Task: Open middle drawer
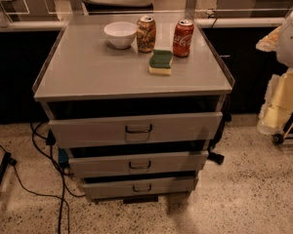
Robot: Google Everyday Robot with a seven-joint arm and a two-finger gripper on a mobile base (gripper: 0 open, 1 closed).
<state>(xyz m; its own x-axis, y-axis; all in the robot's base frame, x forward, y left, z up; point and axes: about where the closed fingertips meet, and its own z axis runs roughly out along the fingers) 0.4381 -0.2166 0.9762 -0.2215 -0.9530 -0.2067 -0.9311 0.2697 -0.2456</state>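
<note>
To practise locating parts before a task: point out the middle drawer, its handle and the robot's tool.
middle drawer (176, 162), camera view, on its flat grey front.
handle (139, 165), camera view, on the dark wire pull.
tool (269, 40), camera view, right edge beside the cabinet top, on its pale end.

The end effector (290, 33), just right of the desk's (88, 67) near right corner, shows as a smooth, rounded shell of pale grey-white, shaded darker grey towards its lower edge.
</note>
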